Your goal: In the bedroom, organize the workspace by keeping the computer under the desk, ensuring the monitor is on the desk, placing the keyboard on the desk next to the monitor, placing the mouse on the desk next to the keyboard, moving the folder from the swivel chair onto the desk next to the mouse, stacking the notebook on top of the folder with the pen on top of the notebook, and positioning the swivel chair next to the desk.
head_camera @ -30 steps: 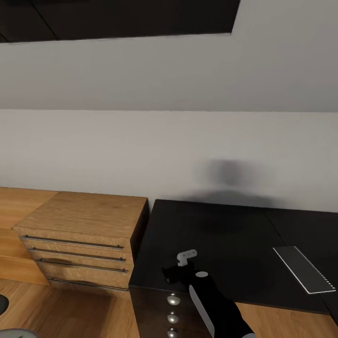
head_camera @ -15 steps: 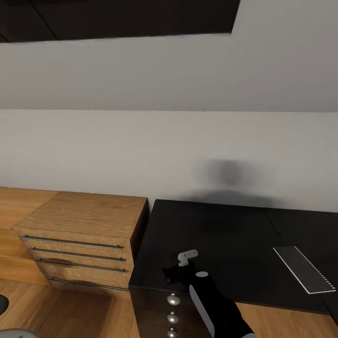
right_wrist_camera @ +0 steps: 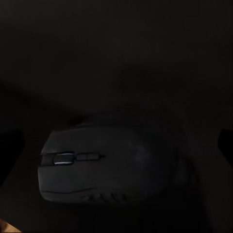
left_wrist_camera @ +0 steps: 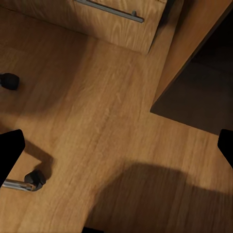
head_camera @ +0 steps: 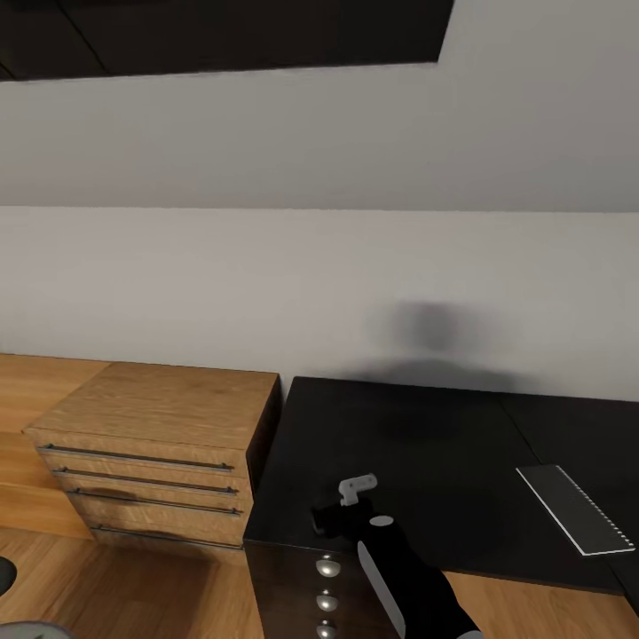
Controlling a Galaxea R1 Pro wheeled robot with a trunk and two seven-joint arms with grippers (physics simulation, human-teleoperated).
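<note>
right gripper over mouse, on desk

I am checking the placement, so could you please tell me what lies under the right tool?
The mouse lies on the black desk under the right tool. The arm covers it from the head camera.

Right claw slightly farther over the desk.
</note>
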